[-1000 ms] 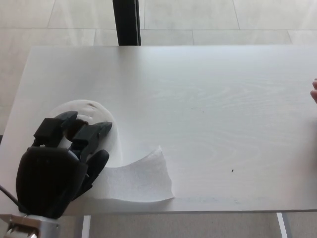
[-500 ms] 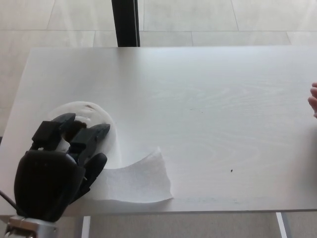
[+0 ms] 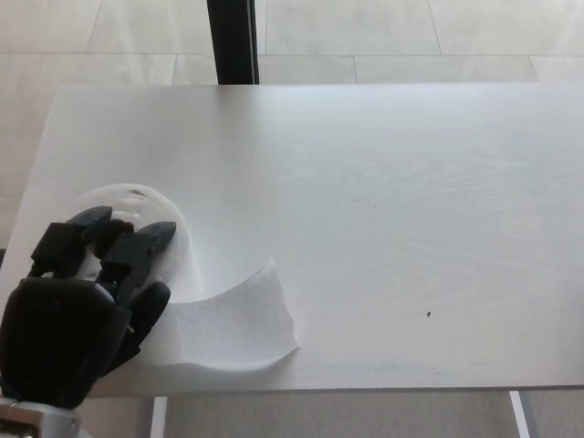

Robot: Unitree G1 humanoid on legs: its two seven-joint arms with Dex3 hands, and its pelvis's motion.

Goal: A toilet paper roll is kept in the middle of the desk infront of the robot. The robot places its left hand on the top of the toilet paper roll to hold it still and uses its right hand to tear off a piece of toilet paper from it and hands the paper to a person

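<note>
The white toilet paper roll (image 3: 181, 248) stands near the desk's front left corner. My left hand (image 3: 78, 310) lies on top of it, black fingers (image 3: 137, 245) curled over its upper face, and hides much of the roll. A loose tail of paper (image 3: 228, 321) runs from the roll's base to the right along the front edge, its far end curling up slightly. My right hand does not show.
The pale wooden desk (image 3: 383, 182) fills most of the view. Its front edge lies just below the paper tail. A black post (image 3: 233, 41) stands behind the far edge on a tiled floor (image 3: 456, 36).
My left hand has shifted left and toward me, and the roll and its paper tail have slid left with it. The person's fingertips at the right edge have gone out of view.
</note>
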